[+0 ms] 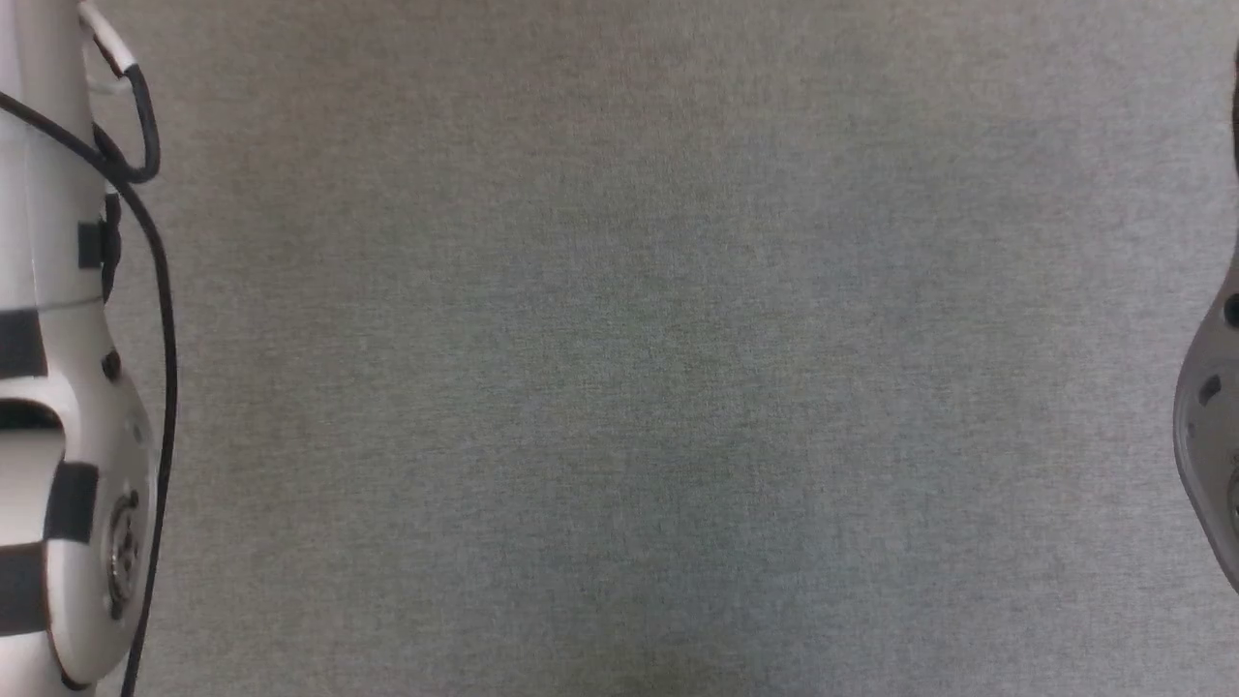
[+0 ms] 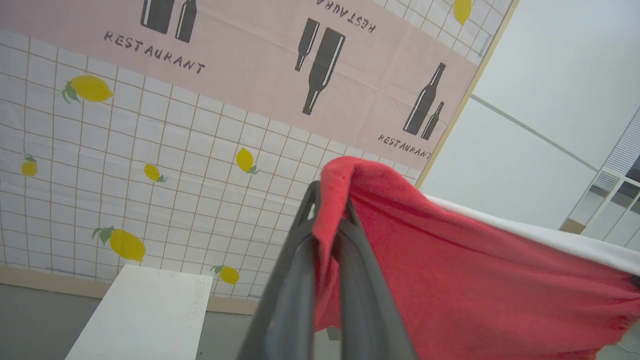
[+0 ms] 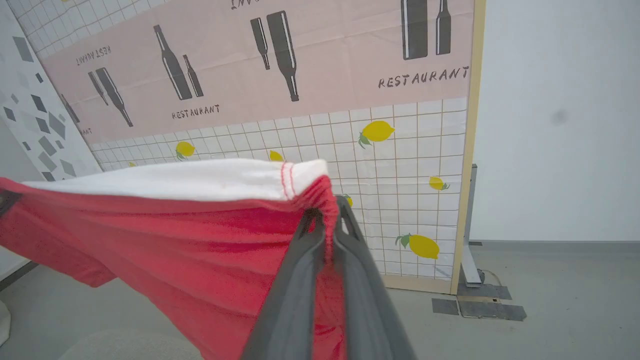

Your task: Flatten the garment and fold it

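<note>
Left wrist view has the garment (image 2: 475, 280) pinched at the middle of the frame and running off toward 4 o'clock, its long axis stretched sideways between the two arms. It is soft, bright red fabric with a white band (image 2: 550, 235) along its upper edge, and it sags in loose folds below that band. The left gripper (image 2: 330, 210) is clamped on a bunched red corner, its two long dark fingers pressed together with cloth squeezed between them and draped over one tip.

From the right wrist, the same garment (image 3: 200, 250) leaves the centre toward 9 o'clock. Its white band (image 3: 175, 180) lies on top, with red stitching where it meets gathered red fabric. The right gripper (image 3: 327, 212) is closed tight on that gathered corner. The cloth hangs in the air with the grey floor (image 3: 550, 280) below it.

Behind it stands a printed backdrop (image 2: 150, 150): a white grid with yellow lemons, and above that a pink strip with dark bottles and the word RESTAURANT. In the left wrist view, a flat white board (image 2: 145, 315) sits at 7 o'clock.

On the head camera, a grey woven surface (image 1: 639, 368) spreads out flat. The pale left forearm (image 1: 58, 387) and its black cable (image 1: 165, 319) are at 9 o'clock, and part of the right arm (image 1: 1210, 436) is at 3 o'clock.
</note>
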{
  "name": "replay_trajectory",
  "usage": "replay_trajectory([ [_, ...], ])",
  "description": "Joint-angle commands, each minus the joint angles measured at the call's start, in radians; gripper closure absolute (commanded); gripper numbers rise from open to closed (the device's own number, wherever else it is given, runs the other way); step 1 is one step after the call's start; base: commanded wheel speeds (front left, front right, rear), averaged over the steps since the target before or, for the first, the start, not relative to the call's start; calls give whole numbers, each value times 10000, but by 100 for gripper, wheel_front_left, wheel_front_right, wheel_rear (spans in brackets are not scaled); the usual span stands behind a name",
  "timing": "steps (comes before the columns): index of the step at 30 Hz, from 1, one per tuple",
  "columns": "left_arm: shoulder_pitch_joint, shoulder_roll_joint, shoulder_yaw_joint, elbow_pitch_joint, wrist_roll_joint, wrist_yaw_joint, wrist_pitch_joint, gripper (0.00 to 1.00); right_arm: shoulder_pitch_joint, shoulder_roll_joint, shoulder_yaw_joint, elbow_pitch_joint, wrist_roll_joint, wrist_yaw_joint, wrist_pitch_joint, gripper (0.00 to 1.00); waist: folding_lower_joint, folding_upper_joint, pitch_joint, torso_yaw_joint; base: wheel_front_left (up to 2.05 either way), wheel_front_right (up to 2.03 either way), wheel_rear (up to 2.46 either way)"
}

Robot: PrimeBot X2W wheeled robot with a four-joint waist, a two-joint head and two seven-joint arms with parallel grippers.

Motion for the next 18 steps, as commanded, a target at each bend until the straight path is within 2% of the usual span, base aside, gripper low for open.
replay_trajectory([
  [1, -117, 92, 65, 265, 82, -99, -203, 100, -69, -45, -29, 248, -60, -17, -166, 100, -2, 111, 269, -40, 0, 0, 0],
  [6, 121, -74, 61, 1020, -190, -478, -633, 100, 274, -109, 153, 861, 49, -17, -499, 100, -2, 111, 431, 37, 0, 0, 0],
  [10, 804, -331, -41, 1345, -454, -720, -1115, 100, 1194, -420, 698, 1019, 532, -17, -822, 100, -2, 111, 158, 244, 0, 0, 0],
  [18, 3773, -697, -885, 775, -762, -887, -1958, 100, 4652, -1287, 1758, 235, 2359, -17, -1484, 100, -2, 111, -1546, 693, 0, 0, 0],
])
